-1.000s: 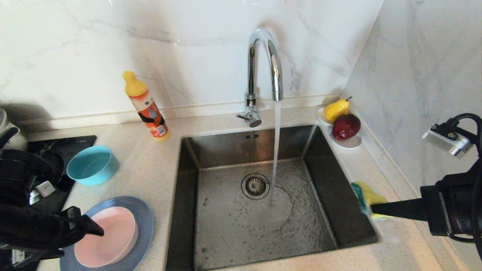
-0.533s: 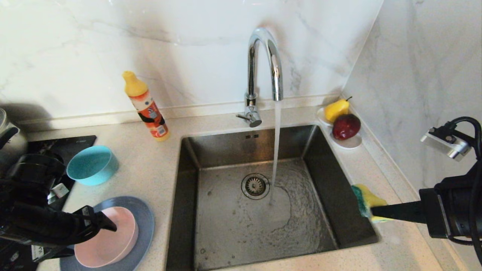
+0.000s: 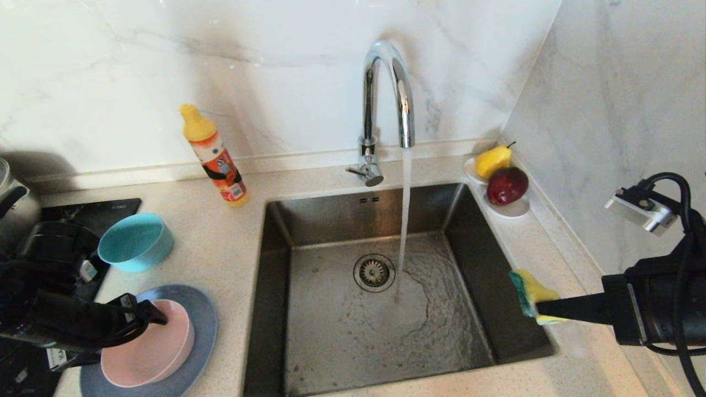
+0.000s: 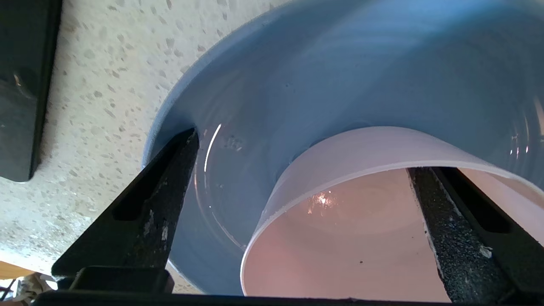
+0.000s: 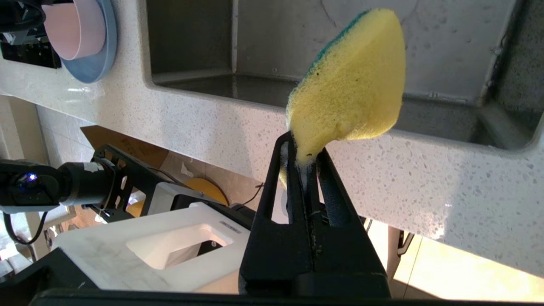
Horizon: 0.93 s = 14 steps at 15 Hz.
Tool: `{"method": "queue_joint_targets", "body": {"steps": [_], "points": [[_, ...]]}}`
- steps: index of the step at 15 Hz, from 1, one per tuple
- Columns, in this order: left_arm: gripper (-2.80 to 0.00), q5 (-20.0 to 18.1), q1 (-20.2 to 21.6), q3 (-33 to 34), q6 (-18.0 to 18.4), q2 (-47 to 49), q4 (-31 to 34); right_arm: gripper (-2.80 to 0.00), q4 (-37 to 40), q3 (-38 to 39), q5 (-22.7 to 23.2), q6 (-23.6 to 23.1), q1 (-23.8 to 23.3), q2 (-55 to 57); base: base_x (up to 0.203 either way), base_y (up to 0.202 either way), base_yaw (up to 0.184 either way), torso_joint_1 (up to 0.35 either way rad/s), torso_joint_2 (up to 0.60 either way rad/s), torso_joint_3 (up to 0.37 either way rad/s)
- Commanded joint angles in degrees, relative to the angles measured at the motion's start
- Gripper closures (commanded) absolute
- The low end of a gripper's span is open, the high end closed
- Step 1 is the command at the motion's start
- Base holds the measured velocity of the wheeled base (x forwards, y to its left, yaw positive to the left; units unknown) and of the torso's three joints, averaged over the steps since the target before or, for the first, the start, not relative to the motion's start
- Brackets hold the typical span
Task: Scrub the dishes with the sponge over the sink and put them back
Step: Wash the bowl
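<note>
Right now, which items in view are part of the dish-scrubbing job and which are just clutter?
Job:
- wide grey-blue plate
- pale pink bowl on it, straddled by open left gripper
- small teal bowl
- yellow-green sponge in right gripper
- square steel sink, tap running

Clutter:
- orange bottle, yellow cap
- white saucer with pear, apple

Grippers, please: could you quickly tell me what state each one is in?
Left gripper: open, fingers straddling the pink bowl's rim.
Right gripper: shut on the sponge.
</note>
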Motion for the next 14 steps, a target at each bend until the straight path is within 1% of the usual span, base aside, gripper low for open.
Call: {"method": "queue_joint_targets", "body": {"steps": [1, 9, 11, 14], "points": [[-2.80, 0.39, 0.26, -0.45, -0.44, 0.34, 0.09, 0.00, 0.08, 0.32, 0.09, 0.13, 0.02, 0.58, 0.000, 0.000, 0.000, 0.000, 0.00, 0.000], [-2.80, 0.25, 3.16, -1.17, -0.11, 0.52, 0.65, 0.00, 0.08, -0.06, 0.18, 0.31, 0.16, 0.50, 0.000, 0.000, 0.000, 0.000, 0.00, 0.000], [-2.80, -0.31, 3.16, -1.21, -0.28, 0.74, 0.88, 0.00, 0.08, -0.12, 0.18, 0.31, 0.19, 0.23, 0.000, 0.000, 0.000, 0.000, 0.00, 0.000], [-2.80, -3.22, 3.16, -0.74, -0.80, 0.78, 1.13, 0.00, 0.08, 0.05, 0.12, 0.37, 0.19, -0.11, 0.000, 0.000, 0.000, 0.000, 0.00, 0.000]]}}
